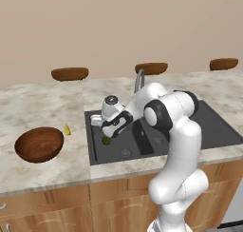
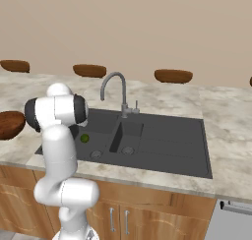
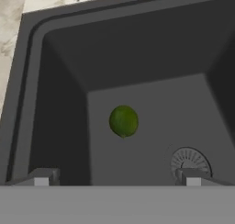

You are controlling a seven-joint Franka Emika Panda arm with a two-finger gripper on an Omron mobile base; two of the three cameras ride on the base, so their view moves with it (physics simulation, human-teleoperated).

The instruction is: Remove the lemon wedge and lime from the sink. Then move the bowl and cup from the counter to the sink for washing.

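Note:
The lime (image 3: pixel 123 121), round and dark green, lies on the floor of the left basin of the dark grey sink (image 1: pixel 90 145), to the left of the drain (image 3: pixel 190 162). My gripper (image 1: pixel 113 130) hangs over that basin just above the lime (image 1: pixel 107 140), open, with nothing between its fingertips (image 3: pixel 43 177). On the counter left of the sink lies the yellow lemon wedge (image 1: pixel 67 129). The reddish-brown wooden bowl (image 1: pixel 39 144) stands further left, near the counter's front edge. The cup is out of view.
A curved grey faucet (image 2: pixel 115 86) rises behind the sink's divider. The right part of the sink (image 2: pixel 167 145) is flat and shallow. Brown stool tops (image 1: pixel 70 73) stand beyond the far edge of the marble counter (image 1: pixel 42 102). Wooden cabinets run below.

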